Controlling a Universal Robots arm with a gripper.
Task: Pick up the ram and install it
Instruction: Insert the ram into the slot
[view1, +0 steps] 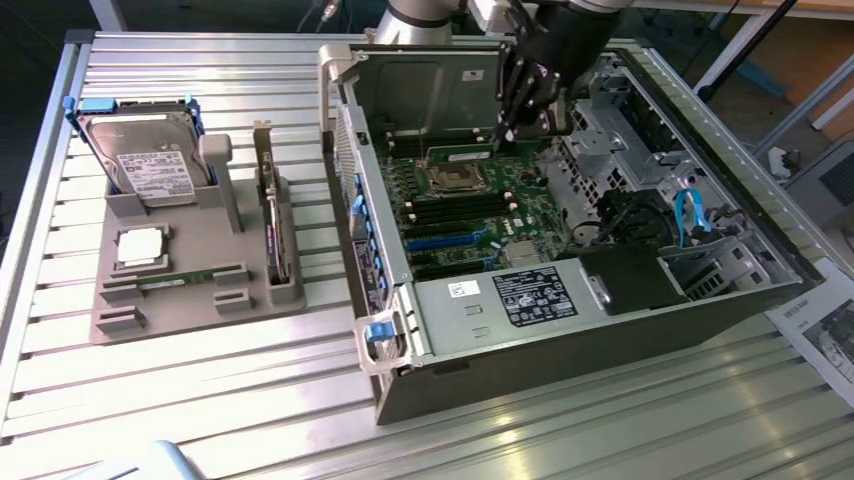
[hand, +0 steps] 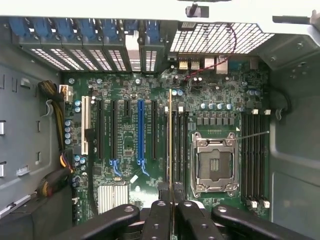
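While over motherboard (hand: 129, 145), ram (hand: 170, 135) in claw (hand: 170, 189)

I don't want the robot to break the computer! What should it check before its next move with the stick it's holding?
1. The hand is shut on the ram: ok.
2. The computer case is open: ok.
3. The slots beside the ram are empty: ok.
4. The ram runs parallel with the slots: ok.
5. The ram sits exactly over one slot: cannot tell.
6. The slot latches are open: cannot tell.
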